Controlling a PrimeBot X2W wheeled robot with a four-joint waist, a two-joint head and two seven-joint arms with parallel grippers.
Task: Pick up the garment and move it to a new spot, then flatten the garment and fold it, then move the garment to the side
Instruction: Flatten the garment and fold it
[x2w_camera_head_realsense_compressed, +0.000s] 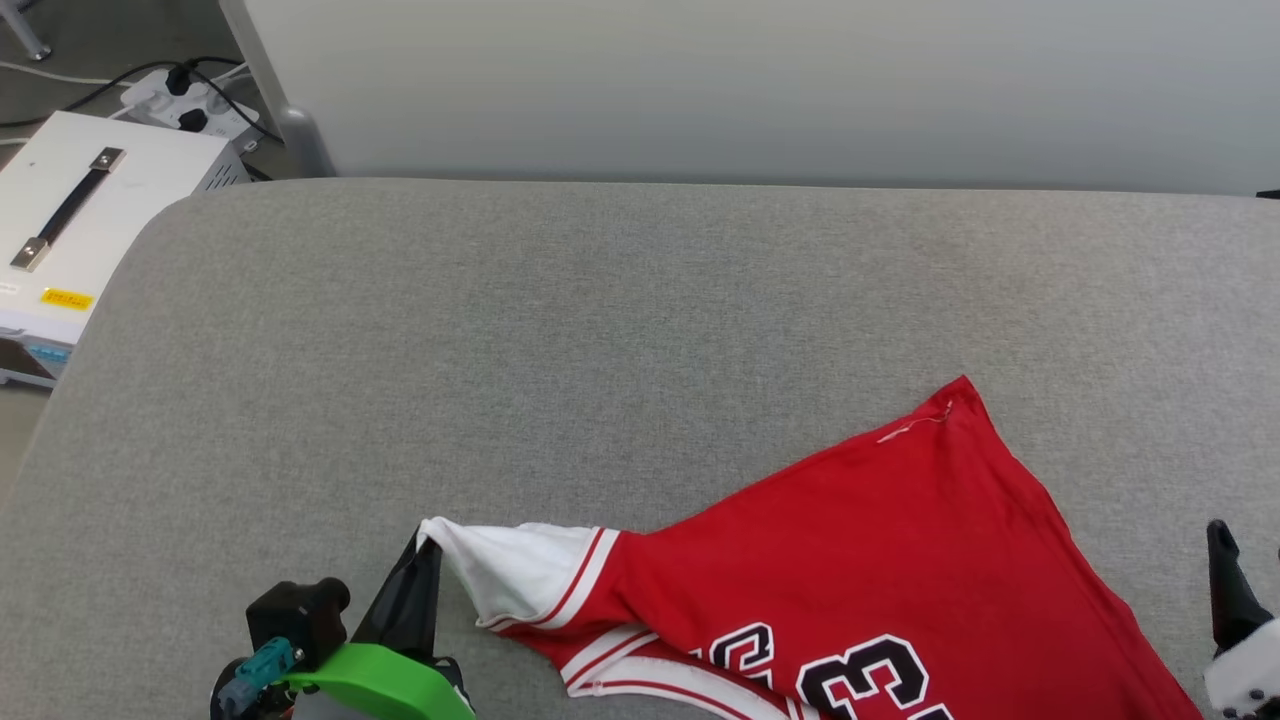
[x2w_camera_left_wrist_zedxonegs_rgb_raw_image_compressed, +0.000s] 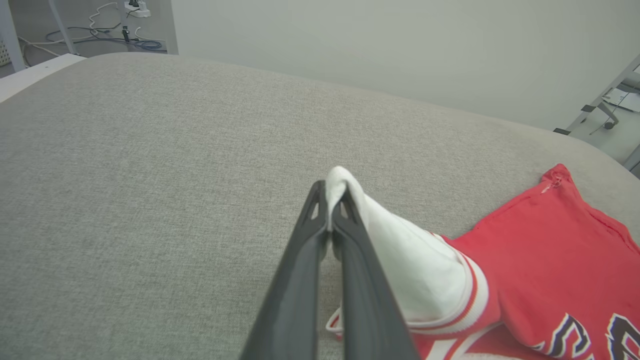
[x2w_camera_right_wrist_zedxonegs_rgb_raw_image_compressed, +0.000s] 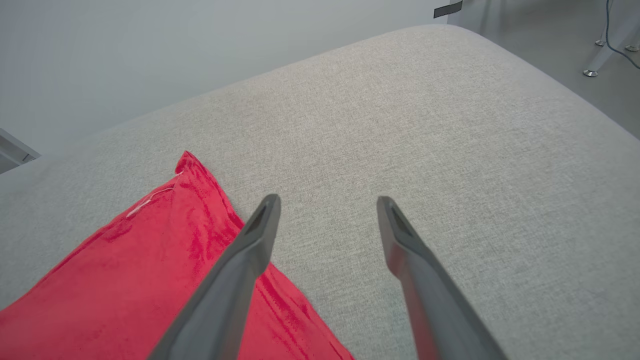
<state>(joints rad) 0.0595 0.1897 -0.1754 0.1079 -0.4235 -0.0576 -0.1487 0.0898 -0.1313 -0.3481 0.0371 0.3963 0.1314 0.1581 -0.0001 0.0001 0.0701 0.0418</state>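
Left jaws clamp the garment (x2w_camera_head_realsense_compressed: 900, 570) by its sleeve (x2w_camera_left_wrist_zedxonegs_rgb_raw_image_compressed: 415, 270); right jaws stand apart beside it.

The garment (x2w_camera_head_realsense_compressed: 900, 560) bears a black, white-outlined "3", partly cropped.

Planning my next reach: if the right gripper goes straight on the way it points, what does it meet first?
Likely the bare grey cushion; the open right gripper points down at it. The garment lies off to one side, passing under one finger. Depth is unclear.
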